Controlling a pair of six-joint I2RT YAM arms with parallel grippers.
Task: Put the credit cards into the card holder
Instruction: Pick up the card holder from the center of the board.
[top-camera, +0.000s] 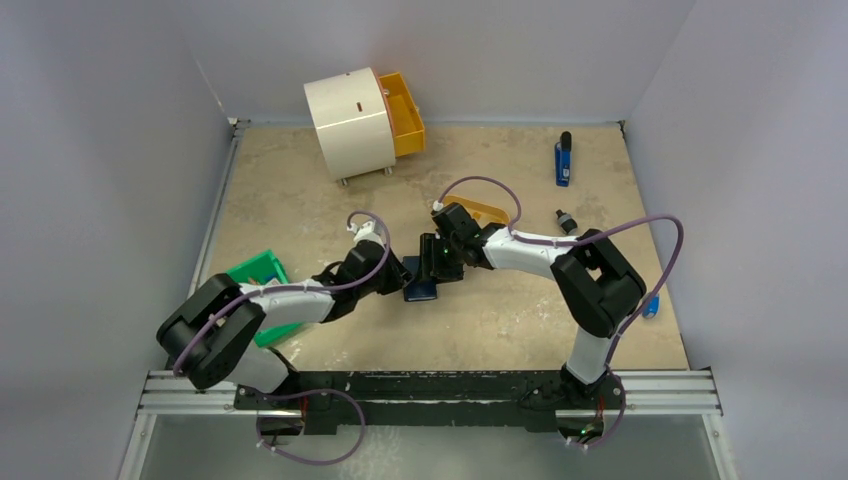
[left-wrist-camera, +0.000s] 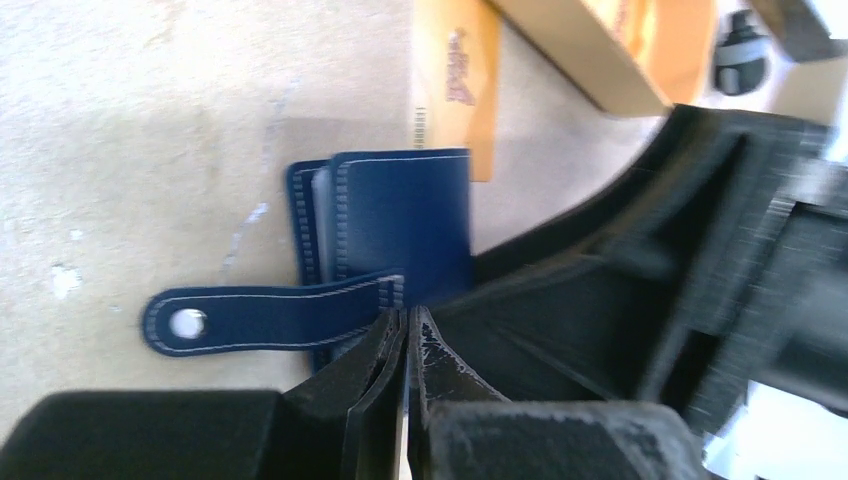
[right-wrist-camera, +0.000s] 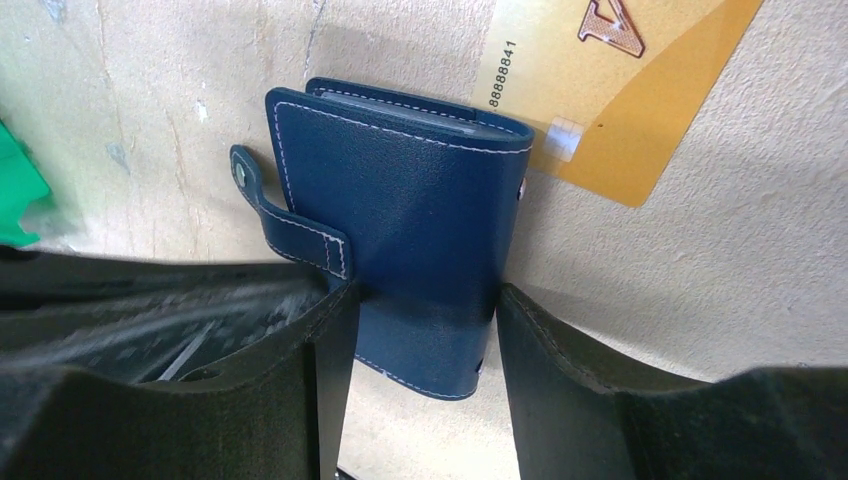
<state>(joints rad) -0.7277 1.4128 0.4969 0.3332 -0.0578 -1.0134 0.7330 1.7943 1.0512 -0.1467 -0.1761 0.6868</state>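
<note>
While the right gripper (right-wrist-camera: 425, 300) is partly open around the card holder (right-wrist-camera: 400, 190), the left gripper (left-wrist-camera: 405, 328) is pinched shut with the snap tab (left-wrist-camera: 260, 320) at its tips.

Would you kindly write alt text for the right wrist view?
The right gripper is partly open around a closed navy wallet on a beige table. A yellow-orange card lies partly hidden behind it; a green box shows at left.

Card holder (right-wrist-camera: 400, 230): navy, stitched, folded, snap tab unfastened, lying flat
Credit card (right-wrist-camera: 620, 90): gold-orange, flat, corner hidden behind holder's edge
</note>
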